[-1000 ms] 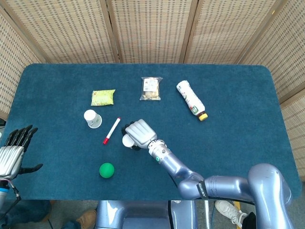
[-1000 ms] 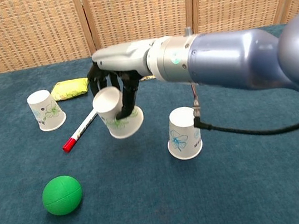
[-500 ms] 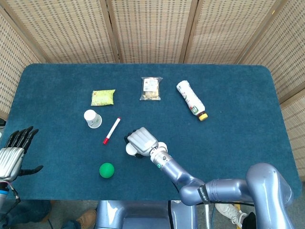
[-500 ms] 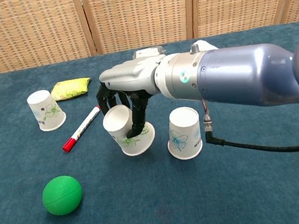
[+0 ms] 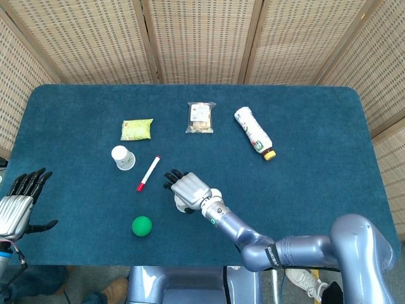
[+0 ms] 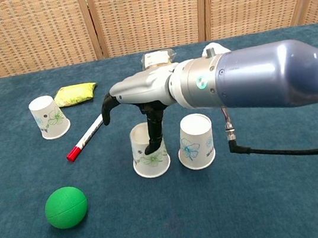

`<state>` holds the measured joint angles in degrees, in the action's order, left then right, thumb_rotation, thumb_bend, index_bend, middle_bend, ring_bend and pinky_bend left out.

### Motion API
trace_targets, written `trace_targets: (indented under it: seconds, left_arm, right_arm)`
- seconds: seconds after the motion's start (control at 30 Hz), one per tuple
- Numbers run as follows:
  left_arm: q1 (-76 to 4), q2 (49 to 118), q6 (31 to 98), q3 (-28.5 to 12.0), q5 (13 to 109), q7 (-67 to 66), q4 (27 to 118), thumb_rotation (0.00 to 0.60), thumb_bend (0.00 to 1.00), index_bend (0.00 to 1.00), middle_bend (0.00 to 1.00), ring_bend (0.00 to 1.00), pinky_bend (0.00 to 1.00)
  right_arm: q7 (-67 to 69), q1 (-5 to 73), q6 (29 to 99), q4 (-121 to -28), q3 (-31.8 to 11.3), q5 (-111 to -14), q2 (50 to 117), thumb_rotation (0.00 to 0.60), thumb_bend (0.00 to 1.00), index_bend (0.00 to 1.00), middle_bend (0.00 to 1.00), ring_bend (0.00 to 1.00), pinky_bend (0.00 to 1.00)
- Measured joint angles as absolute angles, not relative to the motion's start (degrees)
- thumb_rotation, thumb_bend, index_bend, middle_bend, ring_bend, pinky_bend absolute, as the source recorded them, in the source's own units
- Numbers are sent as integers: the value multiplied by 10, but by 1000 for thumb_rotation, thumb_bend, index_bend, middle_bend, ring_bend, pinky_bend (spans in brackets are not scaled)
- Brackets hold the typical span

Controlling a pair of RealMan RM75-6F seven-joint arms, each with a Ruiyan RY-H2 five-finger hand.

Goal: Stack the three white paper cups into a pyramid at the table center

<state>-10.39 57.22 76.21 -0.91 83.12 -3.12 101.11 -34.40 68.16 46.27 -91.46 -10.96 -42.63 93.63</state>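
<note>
the right hand [image 6: 145, 106] hangs with fingers spread over a cup [image 6: 150, 153] upside down beneath it, thumb down its front; a second cup [image 6: 196, 141] stands just beside, a third cup [image 6: 48, 116] well apart; left hand [image 5: 19, 206] spread, holding nothing.

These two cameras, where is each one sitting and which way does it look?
Head view: high up, looking down on the whole table; shows the right hand, its arm, and the left hand at the edge.
Chest view: low, facing across the table toward the screens; shows only the right hand and arm.
Both share the ball, marker and cups.
</note>
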Motion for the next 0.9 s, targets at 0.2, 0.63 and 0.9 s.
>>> trace_targets:
  seconds: [0.2, 0.63, 0.9]
  left_arm:
    - [-103, 571, 765, -10, 830, -29, 1011, 600, 0, 0, 0, 0, 0]
    - [-102, 577, 769, -14, 825, -36, 1008, 600, 0, 0, 0, 0, 0]
    - [-116, 599, 757, -31, 802, -50, 989, 600, 0, 0, 0, 0, 0]
  right_arm:
    - [-342, 681, 477, -953, -114, -430, 904, 600, 319, 223, 123, 70, 337]
    - [-309, 610, 574, -1013, -97, -597, 769, 600, 240, 261, 218, 116, 316]
    - [-175, 468, 719, -900, -29, -787, 675, 600, 0, 60, 14, 0, 0]
